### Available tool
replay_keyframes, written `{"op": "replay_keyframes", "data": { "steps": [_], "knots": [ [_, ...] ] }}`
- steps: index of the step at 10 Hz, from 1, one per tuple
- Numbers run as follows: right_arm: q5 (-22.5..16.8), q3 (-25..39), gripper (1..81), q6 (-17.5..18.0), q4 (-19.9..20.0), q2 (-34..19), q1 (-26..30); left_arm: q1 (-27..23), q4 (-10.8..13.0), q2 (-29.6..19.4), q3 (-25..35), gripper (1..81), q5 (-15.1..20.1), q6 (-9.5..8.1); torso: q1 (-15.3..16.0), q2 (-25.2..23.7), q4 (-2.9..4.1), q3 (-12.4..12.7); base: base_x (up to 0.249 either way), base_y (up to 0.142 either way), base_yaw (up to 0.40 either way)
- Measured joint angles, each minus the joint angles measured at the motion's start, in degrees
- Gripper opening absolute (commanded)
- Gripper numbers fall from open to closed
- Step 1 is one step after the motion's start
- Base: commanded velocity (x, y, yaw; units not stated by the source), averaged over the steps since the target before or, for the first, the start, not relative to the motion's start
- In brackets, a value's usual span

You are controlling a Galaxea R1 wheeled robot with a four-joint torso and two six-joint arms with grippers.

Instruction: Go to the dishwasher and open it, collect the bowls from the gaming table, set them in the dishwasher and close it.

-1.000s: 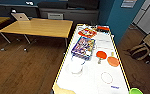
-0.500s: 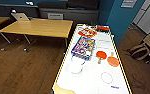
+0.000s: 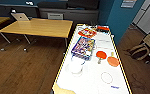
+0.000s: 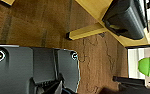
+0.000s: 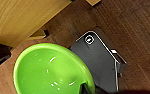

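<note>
Two orange-red table-tennis paddles lie beside a colourful flat box (image 3: 83,47) on the long yellow-edged gaming table (image 3: 91,82). A glossy green bowl (image 5: 51,70) hangs over the wooden floor (image 5: 138,30) at the right arm's wrist. I cannot tell how either gripper's jaws stand.

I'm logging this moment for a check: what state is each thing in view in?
Yellow-edged white-topped gaming table: upright, things on it.
Colourful flat box: lying flat on the table.
Two orange-red round table-tennis paddles: side by side on the table, past the box.
Bright green bowl: close under the right wrist, inside showing, looks empty.
Wooden table: standing beside the gaming table.
</note>
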Motion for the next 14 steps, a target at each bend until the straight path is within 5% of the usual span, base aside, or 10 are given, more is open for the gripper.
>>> {"op": "replay_keyframes", "data": {
  "steps": [2, 6, 8, 11, 14],
  "knots": [
    [1.4, -2.8, 1.0, 0.0, -1.9, 4.4, -0.8, -5.0, -0.2, -4.9, 6.0, 81.1, -0.1, -3.66, 0.0, 0.0, 0.00, 0.0, 0.000, 0.000, 0.000],
    [2.0, -4.7, 1.0, -0.1, -4.3, 9.7, -1.9, -15.1, -1.5, -10.8, 9.2, 81.1, 0.5, -15.59, 0.0, 0.0, 0.00, 0.0, 0.000, 0.000, 0.000],
    [1.6, -4.9, 1.0, 0.0, -4.5, 11.0, -0.4, -20.3, -3.4, -11.4, 9.4, 81.1, 2.5, -18.21, 0.0, 0.0, 0.00, 0.0, 0.000, 0.000, 0.000],
    [0.6, -5.3, 1.0, 0.0, -4.5, 13.0, 1.0, -28.9, -5.7, -11.7, 9.5, 81.1, 8.5, -19.72, 0.0, 0.0, 0.00, -0.2, 0.000, 0.000, 0.000],
    [0.2, -7.3, 1.0, 0.0, -4.5, 13.2, 1.3, -35.7, -6.7, -10.6, 9.5, 81.1, 14.7, -21.32, 0.0, 0.0, 0.00, -3.0, 0.000, 0.000, 0.000]
  ]
}}
